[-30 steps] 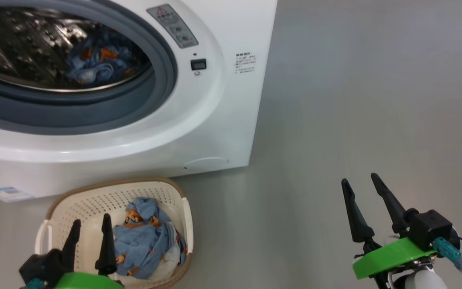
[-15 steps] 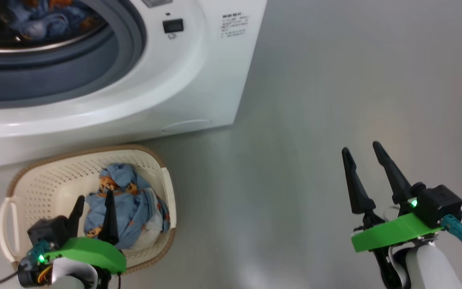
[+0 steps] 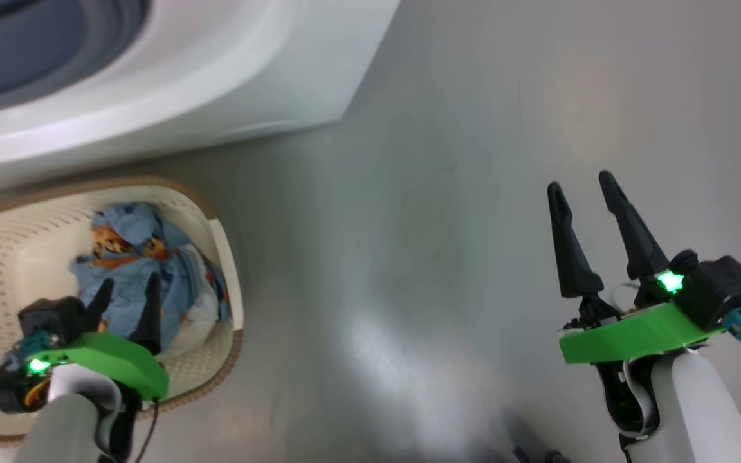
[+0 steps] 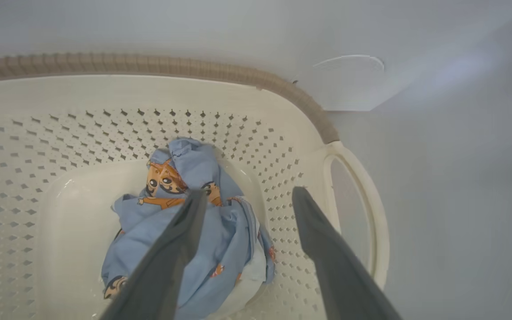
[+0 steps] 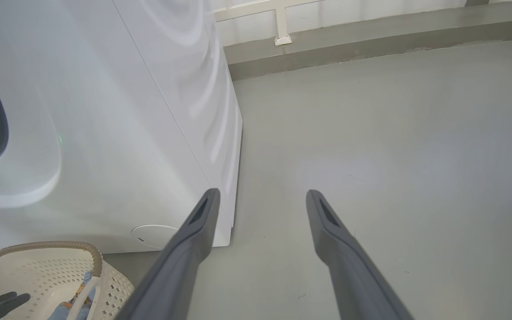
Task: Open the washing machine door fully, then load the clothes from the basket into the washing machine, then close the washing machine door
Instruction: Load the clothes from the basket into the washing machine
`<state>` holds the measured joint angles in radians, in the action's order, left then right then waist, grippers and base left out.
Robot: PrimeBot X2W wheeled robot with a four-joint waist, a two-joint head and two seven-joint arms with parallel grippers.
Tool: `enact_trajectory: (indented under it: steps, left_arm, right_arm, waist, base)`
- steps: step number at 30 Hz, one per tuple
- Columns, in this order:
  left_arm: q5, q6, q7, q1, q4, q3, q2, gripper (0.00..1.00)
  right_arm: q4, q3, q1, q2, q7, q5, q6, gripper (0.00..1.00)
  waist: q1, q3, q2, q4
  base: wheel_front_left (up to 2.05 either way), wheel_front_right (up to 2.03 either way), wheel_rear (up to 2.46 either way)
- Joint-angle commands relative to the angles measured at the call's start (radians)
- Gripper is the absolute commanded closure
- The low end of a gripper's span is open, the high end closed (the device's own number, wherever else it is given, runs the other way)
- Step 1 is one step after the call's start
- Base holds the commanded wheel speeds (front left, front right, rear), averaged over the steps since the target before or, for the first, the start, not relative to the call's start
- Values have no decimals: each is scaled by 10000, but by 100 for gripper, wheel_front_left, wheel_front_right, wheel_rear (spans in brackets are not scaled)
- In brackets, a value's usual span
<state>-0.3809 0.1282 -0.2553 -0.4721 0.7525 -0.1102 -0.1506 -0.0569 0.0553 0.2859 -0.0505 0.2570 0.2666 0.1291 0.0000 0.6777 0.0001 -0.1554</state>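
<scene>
While the clothes [image 4: 194, 164] lie bunched in the basket [image 4: 149, 64] at the far left, loading is by my reading unfinished. The left claw [image 3: 130, 280] hangs over that bundle with its two dark fingers spread and nothing between them, one lined up over the cloth and the other over the perforated wall; whether either tip touches fabric I cannot tell. The garments are soft, crumpled and light blue, printed with small orange and brown cartoon figures. The basket is hard cream plastic, a rounded rectangle pierced by rows of little holes, edged by a brown woven-look rim and carrying a white loop handle on its side. Just beyond it stands the washing machine [image 3: 229, 71], a glossy white box with a softly bulged front and a round hatch [image 5: 154, 235] low near its corner. Its matte grey rubber gasket [image 3: 17, 51] lies uncovered, so I judge the washing machine door already swung open; how much is in the drum cannot be told. Rightward stretches the grey floor [image 3: 441, 193], smooth and faintly shiny. Well apart on the right, the right claw [image 3: 579, 181] hangs over that floor, released, its tapered black fingers parted and gripping nothing. Lifting this bundle into the drum and shutting the door are left to do.
</scene>
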Motion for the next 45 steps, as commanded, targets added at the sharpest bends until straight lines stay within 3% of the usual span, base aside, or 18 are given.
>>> enact_trajectory:
  steps: [1, 14, 27, 33, 45]
  left_arm:
    - [-148, 23, -60, -178, 422, 115, -490, 0]
    - [-515, 24, 307, -2054, 2518, -615, -1727, 0]
    - [-749, 24, 859, -2781, 3671, -1235, -2345, 0]
    - [-501, -98, 968, -3259, 4052, -1544, -2406, 0]
    - [-356, -672, 2193, -3919, 4927, -1913, -2177, 0]
  right_arm:
    - [287, 313, -12, 3, 48, 177, 16, 0]
    - [556, 619, 456, 3, 48, 727, 16, 0]
    - [528, 867, 629, 3, 48, 1060, 16, 0]
    - [479, 879, 649, 3, 48, 1060, 16, 0]
    - [471, 868, 583, 3, 48, 1034, 16, 0]
  waist:
    - [0, 829, -1, -387]
    - [0, 2396, -1, -840]
    - [0, 2879, -1, -1040]
    - [0, 2885, -1, -1068]
    - [0, 2886, -1, -1155]
  base:
    - [0, 0, 0]
    - [0, 0, 0]
    - [0, 0, 0]
    - [0, 0, 0]
    - [0, 0, 0]
